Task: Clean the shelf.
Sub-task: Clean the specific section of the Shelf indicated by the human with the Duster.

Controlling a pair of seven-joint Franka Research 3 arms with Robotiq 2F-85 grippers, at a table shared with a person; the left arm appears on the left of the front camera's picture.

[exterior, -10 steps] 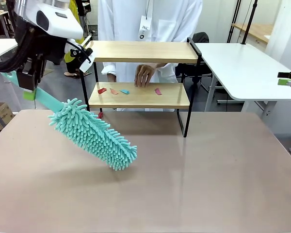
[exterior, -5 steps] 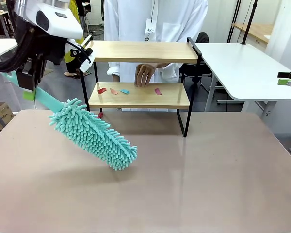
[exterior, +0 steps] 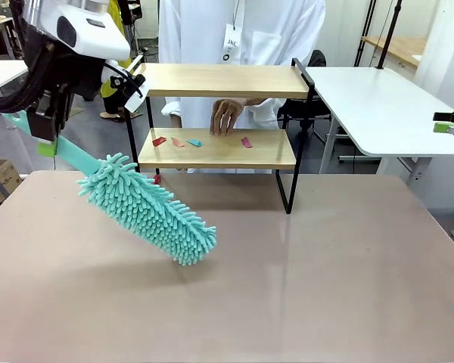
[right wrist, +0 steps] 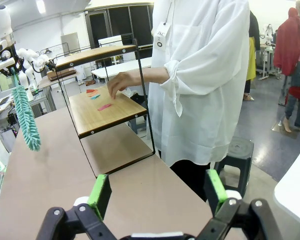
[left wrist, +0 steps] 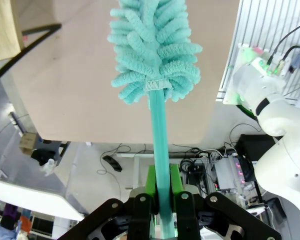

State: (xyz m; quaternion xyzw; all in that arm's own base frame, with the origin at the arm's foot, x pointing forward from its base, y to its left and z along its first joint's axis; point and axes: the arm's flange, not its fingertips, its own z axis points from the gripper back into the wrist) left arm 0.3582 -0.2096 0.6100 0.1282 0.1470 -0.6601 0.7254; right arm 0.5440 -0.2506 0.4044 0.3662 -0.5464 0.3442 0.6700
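The shelf [exterior: 219, 81] stands at the far middle of the tan table [exterior: 325, 265] in the front view, its two wooden boards in a black frame. Four small coloured scraps [exterior: 194, 142] lie on the lower board. A person's hand [exterior: 227, 116] hangs between the two boards, fingers pointing down near the scraps. At the upper left, the left gripper [exterior: 47, 144] is clamped on the flat teal handle of a fluffy turquoise duster [exterior: 147, 208]. The duster head slants down to the right above the table, in front of and left of the shelf. In the left wrist view the green pads [left wrist: 151, 181] press the handle from both sides. At the right edge the right gripper [exterior: 441, 122] has its jaws spread wide apart, nothing between them.
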